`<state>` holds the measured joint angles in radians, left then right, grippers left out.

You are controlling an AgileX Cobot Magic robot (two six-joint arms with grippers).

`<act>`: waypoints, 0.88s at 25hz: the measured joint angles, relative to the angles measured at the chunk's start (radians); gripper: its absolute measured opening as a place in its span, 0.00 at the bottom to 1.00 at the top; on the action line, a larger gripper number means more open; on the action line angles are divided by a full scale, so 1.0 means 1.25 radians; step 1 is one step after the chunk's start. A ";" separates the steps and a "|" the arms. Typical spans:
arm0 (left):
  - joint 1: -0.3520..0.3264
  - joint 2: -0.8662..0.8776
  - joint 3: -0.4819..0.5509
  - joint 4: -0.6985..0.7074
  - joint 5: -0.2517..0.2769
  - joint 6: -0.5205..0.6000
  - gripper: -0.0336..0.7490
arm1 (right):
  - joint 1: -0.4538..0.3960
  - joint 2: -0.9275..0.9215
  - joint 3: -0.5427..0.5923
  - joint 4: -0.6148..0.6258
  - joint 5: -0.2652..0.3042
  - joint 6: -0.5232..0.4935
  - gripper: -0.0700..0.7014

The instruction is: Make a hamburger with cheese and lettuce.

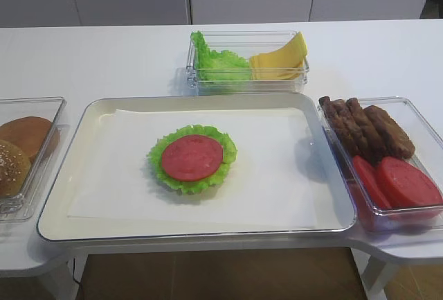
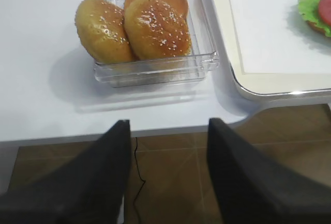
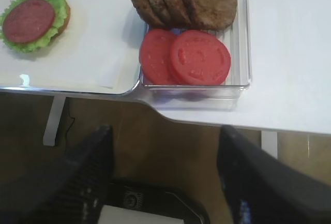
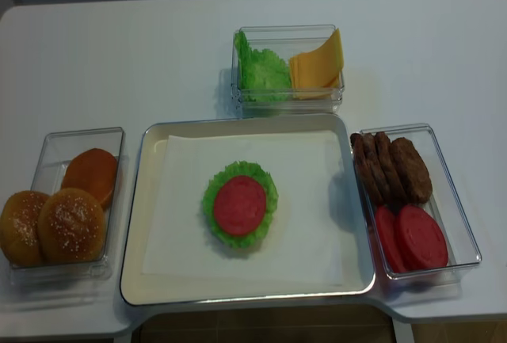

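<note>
green lettuce leaf with a red slice on top makes up the hamburger so far, sitting mid-tray on the white paper liner of the tray. a bun edge peeks out under the leaf in the right wrist view. cheese stands stacked in the far clear box next to spare lettuce, well apart from the stack.

right end effector hangs off the surface edge, fingers wide apart, holding nothing. left end effector same, spread and empty, below the bun box.

risks, as i judge it: cheese slices are thin and smooth, lean together, so a pinch could lift two or slip off. reaching the far box means passing over the tray, and a low arm could knock the red slice off the leaf. dropping cheese off-centre may leave it hanging or sliding on the slick slice. paper liner could shift if dragged. patties and tomato slices sit in the right box, easy wrong pick.
</note>
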<state>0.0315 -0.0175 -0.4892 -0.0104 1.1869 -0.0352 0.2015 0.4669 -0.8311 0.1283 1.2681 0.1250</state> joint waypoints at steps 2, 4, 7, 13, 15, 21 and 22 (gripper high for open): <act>0.000 0.000 0.000 0.000 0.000 0.000 0.50 | 0.000 -0.064 0.033 0.000 0.002 0.000 0.70; 0.000 0.000 0.000 0.000 0.000 0.000 0.50 | 0.000 -0.129 0.061 0.000 0.003 0.000 0.70; 0.000 0.000 0.000 0.000 0.000 0.000 0.50 | 0.000 -0.205 0.109 -0.002 0.005 -0.002 0.70; 0.000 0.000 0.000 0.000 0.000 0.000 0.50 | 0.000 -0.296 0.195 -0.003 0.002 -0.035 0.70; 0.000 0.000 0.000 0.000 0.000 0.000 0.50 | 0.000 -0.312 0.219 -0.003 -0.018 -0.043 0.70; 0.000 0.000 0.000 0.000 0.000 0.000 0.50 | 0.000 -0.316 0.249 -0.015 -0.071 -0.111 0.70; 0.000 0.000 0.000 0.000 0.000 0.000 0.50 | 0.000 -0.316 0.252 -0.020 -0.075 -0.118 0.70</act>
<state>0.0315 -0.0175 -0.4892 -0.0104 1.1869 -0.0352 0.2012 0.0725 -0.5165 0.1029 1.1748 -0.0219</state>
